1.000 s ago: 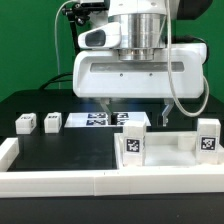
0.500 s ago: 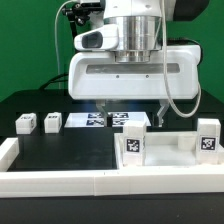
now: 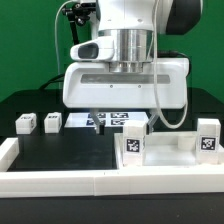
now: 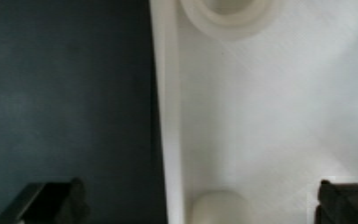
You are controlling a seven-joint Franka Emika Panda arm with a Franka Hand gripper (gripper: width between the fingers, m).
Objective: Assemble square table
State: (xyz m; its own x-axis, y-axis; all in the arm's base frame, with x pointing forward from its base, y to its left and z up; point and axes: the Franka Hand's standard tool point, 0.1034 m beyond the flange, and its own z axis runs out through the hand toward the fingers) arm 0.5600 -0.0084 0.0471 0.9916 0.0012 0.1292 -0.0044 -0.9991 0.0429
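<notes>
**A:** Claw state? Where's the tabletop?

**B:** Two-finger gripper (image 4: 199,200) is spread wide with nothing in it. The large white square tray-like plastic tabletop (image 3: 165,148) sits on the matte black table (image 3: 60,150), at the exterior view's right. Wrist view shows one finger over the dark table and the other over a smooth white face with two round recesses. My guess is that's the tabletop.

**A:** Risks?

**B:** Jaws straddle a straight edge. If it drops off-line, a fingertip hits the rim and shoves the tray. The plastic looks glossy and hard, so an off-centre pinch could slip or skew it.

**A:** Anything nearby?

**B:** Two small white tagged block legs (image 3: 25,123) (image 3: 52,121) are well apart from it. The marker board (image 3: 112,119) is under the arm, and the long white straight bars (image 3: 50,182) fence the front.
</notes>
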